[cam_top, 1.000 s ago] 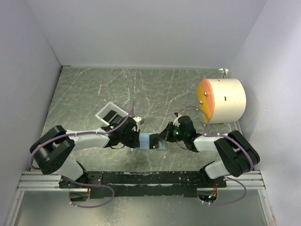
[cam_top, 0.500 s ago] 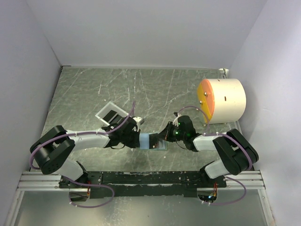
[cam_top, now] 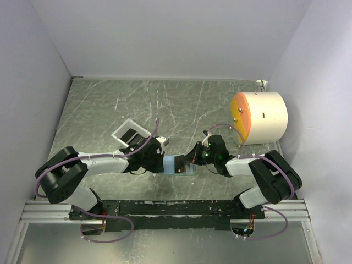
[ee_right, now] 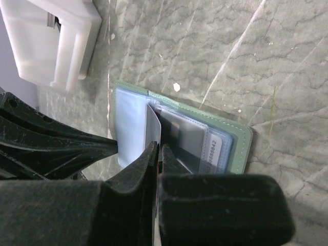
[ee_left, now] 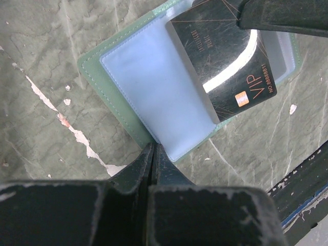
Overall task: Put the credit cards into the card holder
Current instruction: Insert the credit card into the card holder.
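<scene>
Credit card point(ee_left: 219, 55) printed "VIP" lies across open card holder point(ee_left: 148, 87).

The card holder point(cam_top: 177, 164) lies on the surface point(cam_top: 187, 110) between the left pincer point(cam_top: 163, 163) and the right pincer point(cam_top: 190, 162), a card point(ee_left: 225, 66) partly in it. The tray point(cam_top: 118, 133) sits behind, left; a drum point(cam_top: 264, 116) far right.

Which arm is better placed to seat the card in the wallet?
Right, probably. The right gripper is shut on the black card, already angled over the open wallet. The left gripper is clamped on the wallet edge, steadying it.
</scene>
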Robot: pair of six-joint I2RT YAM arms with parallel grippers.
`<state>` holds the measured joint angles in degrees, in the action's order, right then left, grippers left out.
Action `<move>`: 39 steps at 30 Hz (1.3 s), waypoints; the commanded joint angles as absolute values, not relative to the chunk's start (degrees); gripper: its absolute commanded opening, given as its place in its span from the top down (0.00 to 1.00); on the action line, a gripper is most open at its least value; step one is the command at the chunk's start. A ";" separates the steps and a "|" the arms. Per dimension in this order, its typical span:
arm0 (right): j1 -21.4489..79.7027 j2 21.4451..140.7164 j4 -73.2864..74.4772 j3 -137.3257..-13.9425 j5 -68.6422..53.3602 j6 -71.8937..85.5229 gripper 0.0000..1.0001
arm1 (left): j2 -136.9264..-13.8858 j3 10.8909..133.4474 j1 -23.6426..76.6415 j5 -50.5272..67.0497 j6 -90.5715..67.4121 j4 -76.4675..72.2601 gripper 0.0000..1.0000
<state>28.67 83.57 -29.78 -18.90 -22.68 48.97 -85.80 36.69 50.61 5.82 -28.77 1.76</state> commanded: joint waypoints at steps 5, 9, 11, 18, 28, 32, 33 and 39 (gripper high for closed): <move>28.52 85.78 -32.67 -18.93 -23.28 49.56 1.00 | -88.21 36.91 52.21 5.36 -29.32 2.95 0.93; 28.54 85.83 -31.99 -19.11 -23.24 49.29 1.00 | -88.58 37.02 52.47 5.26 -29.42 3.05 0.93; 28.54 85.06 -30.58 -19.28 -22.72 48.74 0.98 | -88.59 37.09 52.63 5.12 -29.52 3.03 0.93; 28.52 80.98 -20.66 -21.50 -19.59 45.24 0.80 | -88.92 37.01 52.83 4.92 -29.67 2.90 0.93; 28.64 77.12 -9.73 -24.98 -16.36 41.94 0.63 | -89.48 37.09 53.04 4.65 -30.05 2.86 0.93; 29.24 76.68 -9.45 -24.84 -17.29 42.58 0.61 | -89.47 37.00 53.07 4.65 -30.12 2.74 0.93; 29.48 76.84 -9.67 -24.75 -17.42 42.79 0.60 | -89.54 37.02 53.03 4.66 -30.14 2.73 0.93; 31.18 78.07 -11.15 -24.50 -17.34 43.59 0.60 | -89.74 37.13 53.09 4.92 -30.29 2.62 0.93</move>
